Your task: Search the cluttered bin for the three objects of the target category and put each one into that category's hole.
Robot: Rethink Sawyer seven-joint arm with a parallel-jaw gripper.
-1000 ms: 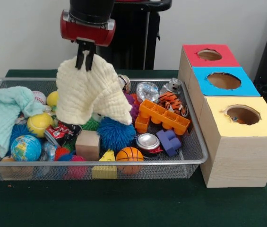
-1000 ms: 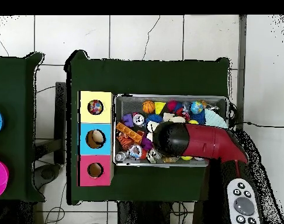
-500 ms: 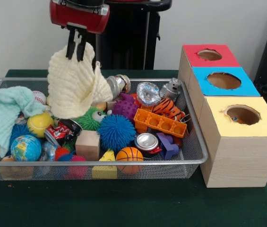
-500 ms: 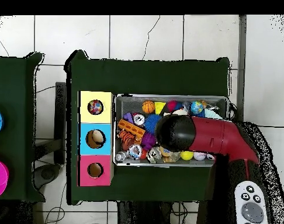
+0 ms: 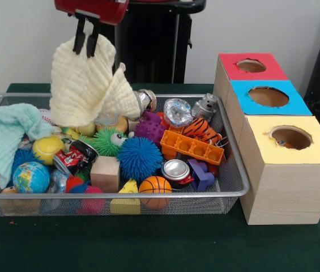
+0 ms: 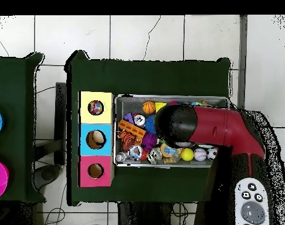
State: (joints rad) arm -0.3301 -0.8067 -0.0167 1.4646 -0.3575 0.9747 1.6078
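Front view: claw (image 5: 86,41) clenched on the cream cloth (image 5: 89,85), which hangs below it over the bin (image 5: 227,195). Yellow hole (image 5: 291,137) sits well off to its side; an orange, black-striped bundle is visible.

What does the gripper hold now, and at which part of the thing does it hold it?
The gripper holds the cream cloth. Its fingers pinch the top edge of the cloth, which hangs down over the bin.
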